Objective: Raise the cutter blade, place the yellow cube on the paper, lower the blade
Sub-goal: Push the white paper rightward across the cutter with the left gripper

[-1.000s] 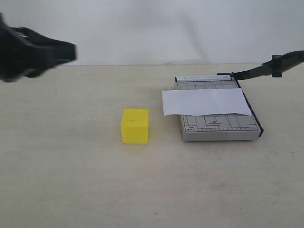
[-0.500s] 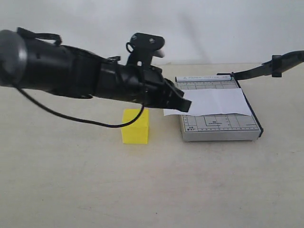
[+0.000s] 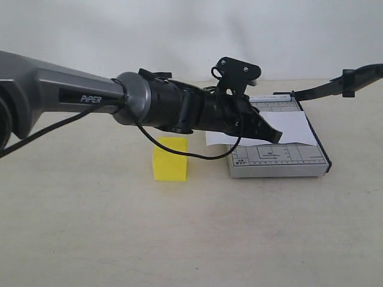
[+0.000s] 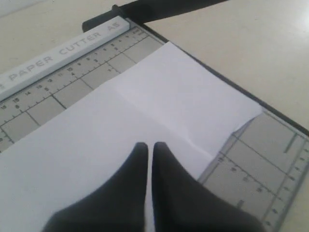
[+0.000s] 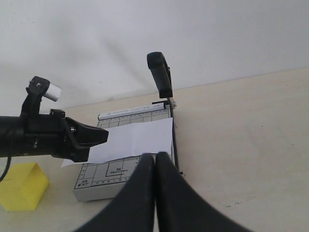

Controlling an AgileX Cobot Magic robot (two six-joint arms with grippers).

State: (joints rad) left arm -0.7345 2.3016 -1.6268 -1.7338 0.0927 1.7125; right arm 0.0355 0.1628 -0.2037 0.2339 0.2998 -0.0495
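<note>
The yellow cube (image 3: 170, 160) (image 5: 21, 186) sits on the table left of the grey cutter base (image 3: 278, 161) (image 4: 270, 159) (image 5: 96, 186). The white paper (image 3: 290, 127) (image 4: 145, 111) (image 5: 140, 137) lies across the base. The cutter blade (image 3: 341, 84) (image 5: 160, 72) (image 4: 159, 7) stands raised at the base's far right. My left gripper (image 3: 272, 136) (image 4: 148, 145) (image 5: 96, 136) reaches over the cube and hovers just above the paper, shut and holding nothing. My right gripper (image 5: 155, 154) is shut and empty, in front of the base; the exterior view does not show it.
The left arm (image 3: 90, 98) spans the table from the left, its cable (image 3: 179, 149) drooping in front of the cube's top. A white wall (image 3: 191, 36) closes the back of the beige table (image 3: 191, 239).
The left arm swung in from the far left, passed above the cube, and its shut tip went from the paper's left edge to over the paper. Cube, paper and blade have not moved.
</note>
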